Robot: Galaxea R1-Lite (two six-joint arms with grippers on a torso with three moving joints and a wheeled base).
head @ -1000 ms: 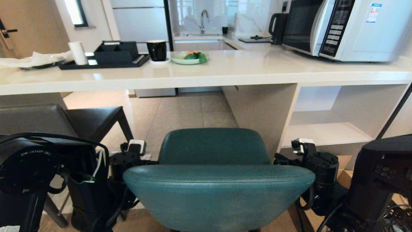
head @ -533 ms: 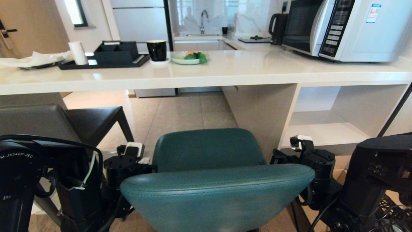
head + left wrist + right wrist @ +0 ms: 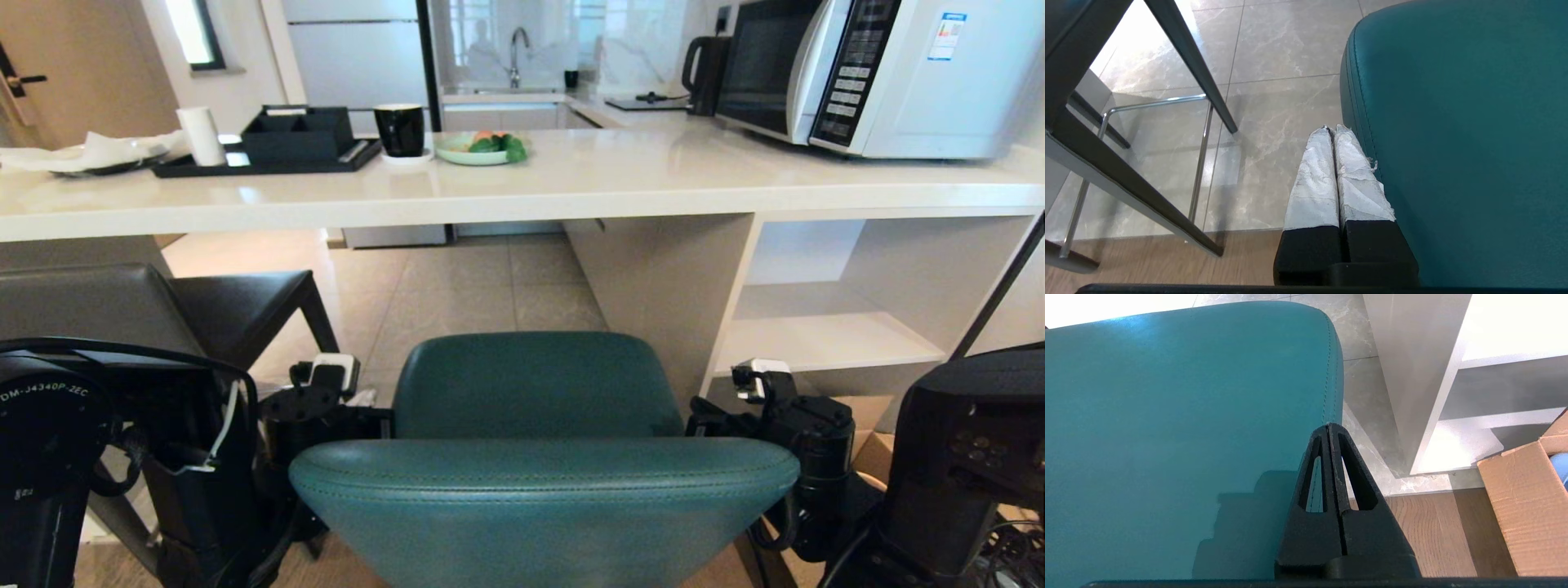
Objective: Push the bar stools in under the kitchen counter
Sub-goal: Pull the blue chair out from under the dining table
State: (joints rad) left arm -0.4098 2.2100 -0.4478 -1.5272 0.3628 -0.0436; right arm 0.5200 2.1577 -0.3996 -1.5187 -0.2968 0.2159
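Observation:
The teal bar stool (image 3: 535,384) stands right in front of me, its curved back (image 3: 543,490) nearest, its seat short of the kitchen counter (image 3: 571,188). My left gripper (image 3: 1333,130) is shut and empty, lying along the left side of the teal seat (image 3: 1453,143). Against the seat's right edge (image 3: 1188,416) my right gripper (image 3: 1329,425) is also shut, holding nothing. The grey bar stool (image 3: 122,302) stands to the left, its seat partly under the counter's edge.
A microwave (image 3: 882,73), kettle (image 3: 702,69), black tray (image 3: 269,151), cup (image 3: 400,129) and plate of food (image 3: 482,147) sit on the counter. White shelf cubbies (image 3: 824,327) are at the right. A cardboard box (image 3: 1527,498) lies on the floor beside my right arm.
The teal stool's back now shows lower and wider, its left end further left, after tilting briefly. My left wrist has shifted a little left. Both grippers stay shut.

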